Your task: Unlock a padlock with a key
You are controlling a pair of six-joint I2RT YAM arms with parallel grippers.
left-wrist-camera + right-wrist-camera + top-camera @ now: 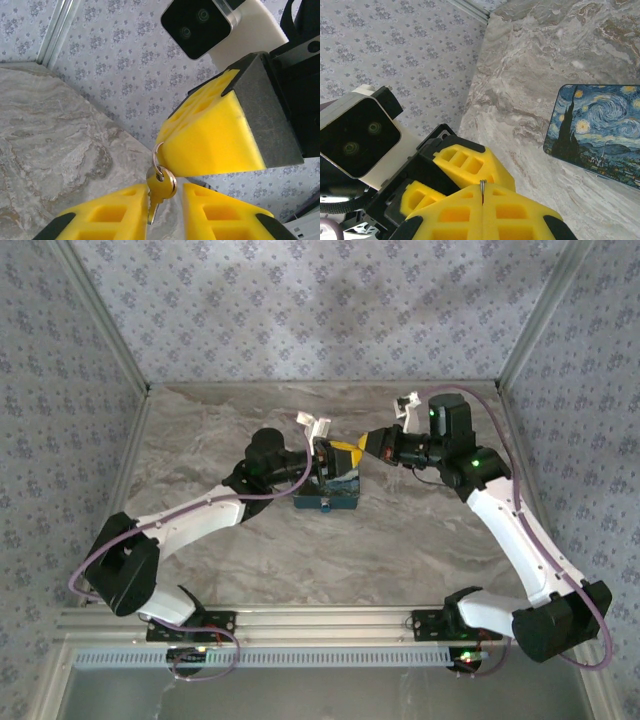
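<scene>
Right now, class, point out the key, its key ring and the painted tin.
key (157, 192), left wrist view, on its gold head.
key ring (154, 159), left wrist view, on the silver loop's left arc.
painted tin (602, 127), right wrist view, on the lid's starry sky.

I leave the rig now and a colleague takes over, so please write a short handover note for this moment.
Right end effector: shut on the key ring, held in the air.
Left end effector: open, its fingers on either side of the hanging key.
Starry Night tin: lies on the table below both.
Done: key is off the table.
Left: probably hand over the key, then put it into the padlock and turn it.
</scene>
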